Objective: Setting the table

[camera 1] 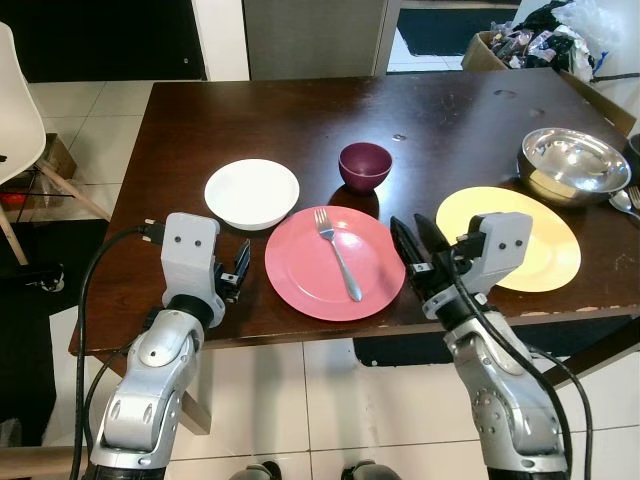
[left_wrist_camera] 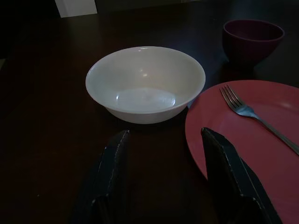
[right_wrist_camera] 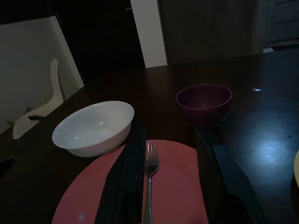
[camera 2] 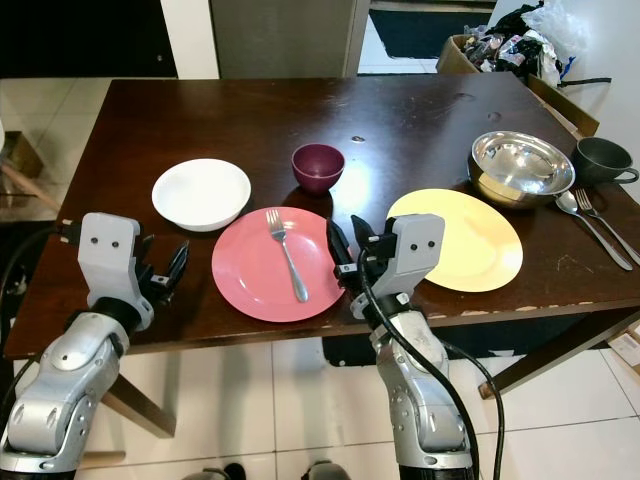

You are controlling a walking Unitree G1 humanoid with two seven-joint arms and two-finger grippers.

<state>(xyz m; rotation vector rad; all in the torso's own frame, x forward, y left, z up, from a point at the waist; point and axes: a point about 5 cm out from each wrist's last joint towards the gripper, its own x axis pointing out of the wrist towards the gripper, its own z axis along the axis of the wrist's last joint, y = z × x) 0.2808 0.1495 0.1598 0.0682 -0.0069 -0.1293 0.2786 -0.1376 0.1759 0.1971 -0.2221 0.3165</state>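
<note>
Resting on a pink plate [camera 1: 334, 264] near the desk's [camera 1: 250, 120] front edge is a fork [camera 1: 338, 254], tines toward the far side. The right pincer [camera 1: 418, 246] hovers just beside the plate's right rim, fingers spread apart and empty; its wrist view looks along the fork between them. The left pincer [camera 1: 238, 271] sits at the front edge left of the plate, also parted and holding nothing. A white bowl [camera 1: 252, 193] lies behind it, a maroon bowl [camera 1: 365, 165] beyond the plate. A yellow plate [camera 1: 540, 240] sits toward the right, with a steel bowl [camera 2: 520, 166], dark mug [camera 2: 603, 160], spoon [camera 2: 585, 226] and second fork [camera 2: 610, 226] near the right edge.
</note>
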